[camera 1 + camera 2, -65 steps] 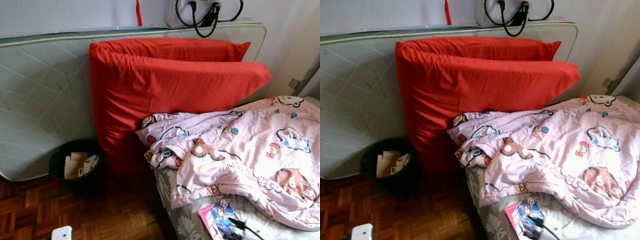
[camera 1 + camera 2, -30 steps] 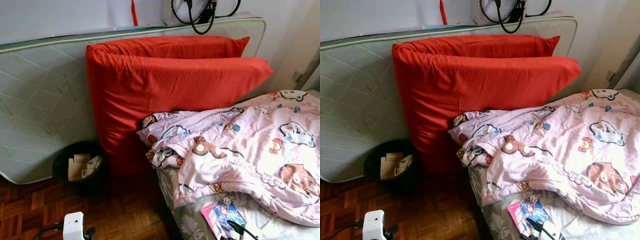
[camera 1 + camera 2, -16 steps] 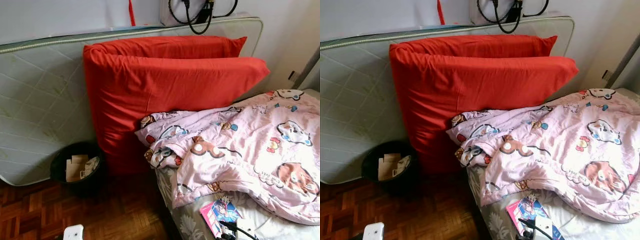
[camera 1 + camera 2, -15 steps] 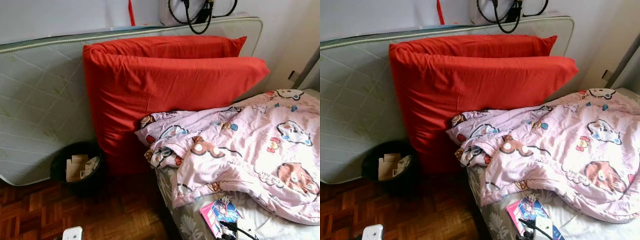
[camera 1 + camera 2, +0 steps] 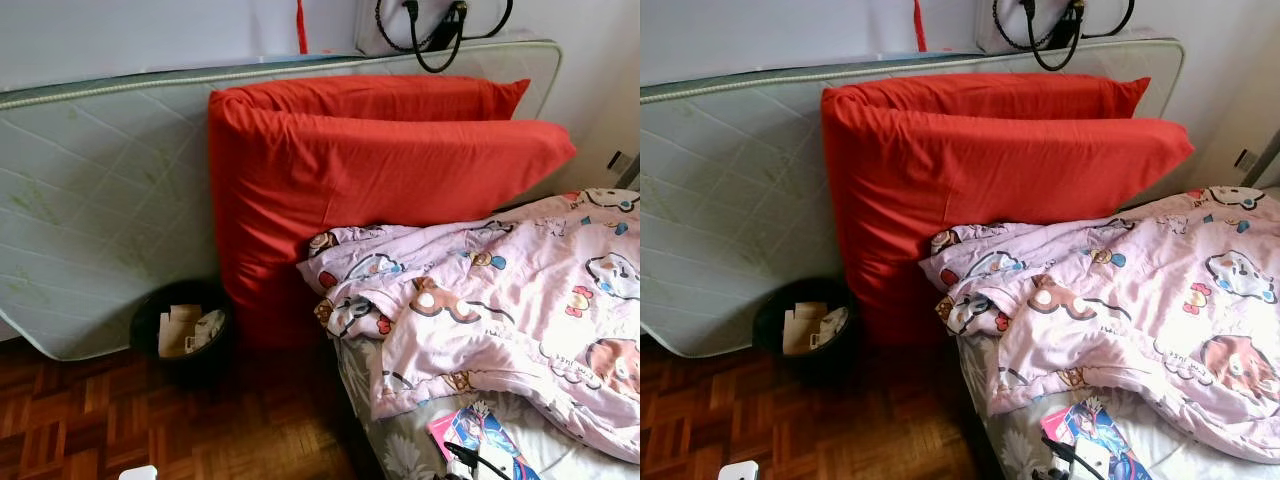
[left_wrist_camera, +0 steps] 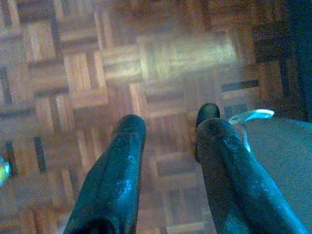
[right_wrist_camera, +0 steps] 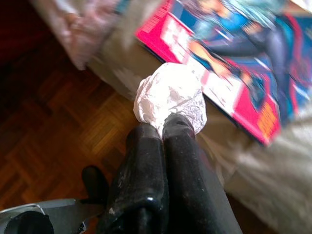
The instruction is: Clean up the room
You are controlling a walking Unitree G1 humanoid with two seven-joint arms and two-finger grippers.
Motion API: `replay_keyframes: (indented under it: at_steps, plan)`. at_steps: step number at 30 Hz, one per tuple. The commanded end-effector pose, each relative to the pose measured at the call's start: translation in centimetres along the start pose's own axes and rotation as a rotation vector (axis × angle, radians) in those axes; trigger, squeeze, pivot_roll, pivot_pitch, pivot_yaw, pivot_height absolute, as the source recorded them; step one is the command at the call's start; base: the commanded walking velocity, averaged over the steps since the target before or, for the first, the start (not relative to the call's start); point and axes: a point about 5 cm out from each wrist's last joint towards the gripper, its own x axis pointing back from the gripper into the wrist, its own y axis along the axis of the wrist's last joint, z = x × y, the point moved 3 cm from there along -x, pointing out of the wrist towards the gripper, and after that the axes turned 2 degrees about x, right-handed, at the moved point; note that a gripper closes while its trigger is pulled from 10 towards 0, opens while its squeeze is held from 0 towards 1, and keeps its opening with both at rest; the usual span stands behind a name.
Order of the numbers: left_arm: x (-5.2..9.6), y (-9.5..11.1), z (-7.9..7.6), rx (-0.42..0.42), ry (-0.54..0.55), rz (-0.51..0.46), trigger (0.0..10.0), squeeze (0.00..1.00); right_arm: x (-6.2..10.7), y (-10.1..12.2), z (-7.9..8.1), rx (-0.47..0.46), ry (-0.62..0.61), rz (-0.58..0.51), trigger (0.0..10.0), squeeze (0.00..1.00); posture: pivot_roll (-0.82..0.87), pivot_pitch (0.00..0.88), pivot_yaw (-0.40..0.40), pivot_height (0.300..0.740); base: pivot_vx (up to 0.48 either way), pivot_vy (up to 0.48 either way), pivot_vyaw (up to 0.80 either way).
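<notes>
- The right claw [image 7: 163,127] has its two fingers pressed together on a crumpled white wad [image 7: 170,99], which sticks out past the fingertips.
- Behind the wad lies a magazine [image 7: 229,63] with a pink border, flat on the bed's edge [image 7: 253,170]; whether the wad touches it cannot be told.
- Beside and below that edge is dark parquet [image 7: 63,126].
- The left claw [image 6: 170,127] hangs over the parquet, its fingers [image 6: 124,161] apart with nothing between them.
- In the head views the magazine [image 5: 1095,432] sits at the bed's near end, a black cable [image 5: 1065,452] crossing it.
- A pink cartoon-print blanket [image 5: 500,310] is bunched over the bed, its fold hanging past the edge.
- A big red cushion [image 5: 370,190] stands against a pale mattress [image 5: 100,210] that leans on its side along the wall; the blanket's far end touches the cushion.
- A black bin [image 5: 183,325] with paper scraps in it stands on the floor just beside the cushion's lower corner, in front of the mattress.
- A bag with black handles [image 5: 440,30] sits atop the mattress.
</notes>
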Motion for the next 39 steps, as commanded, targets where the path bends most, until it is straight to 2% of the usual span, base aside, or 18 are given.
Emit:
replay_keyframes:
  at_steps: [1, 21, 31, 39]
  plan:
    - [-0.10, 0.29, -0.23, -0.016, -0.007, -0.004, 10.0, 0.00, 0.10, -0.28, -0.38, 0.001, -0.012, 0.009, 10.0, 0.00, 0.06, 0.000, -0.010, 0.740, 0.000, 0.330, 0.00]
    - [-0.08, 0.20, -0.16, -0.013, -0.004, -0.002, 10.0, 0.00, 0.14, -0.36, -0.23, -0.002, 0.000, 0.002, 10.0, 0.00, 0.08, 0.000, -0.013, 0.740, 0.000, 0.342, 0.00]
    - [-0.08, 0.27, -0.09, -0.014, -0.002, -0.003, 10.0, 0.00, 0.15, -0.46, -0.14, -0.039, -0.011, -0.002, 10.0, 0.00, 0.08, 0.001, -0.010, 0.740, 0.000, 0.356, 0.00]
    - [-0.09, 0.30, -0.07, -0.014, 0.000, -0.003, 10.0, 0.00, 0.16, -0.56, -0.09, -0.062, -0.013, -0.002, 10.0, 0.00, 0.08, 0.006, -0.009, 0.740, 0.000, 0.358, -0.71]
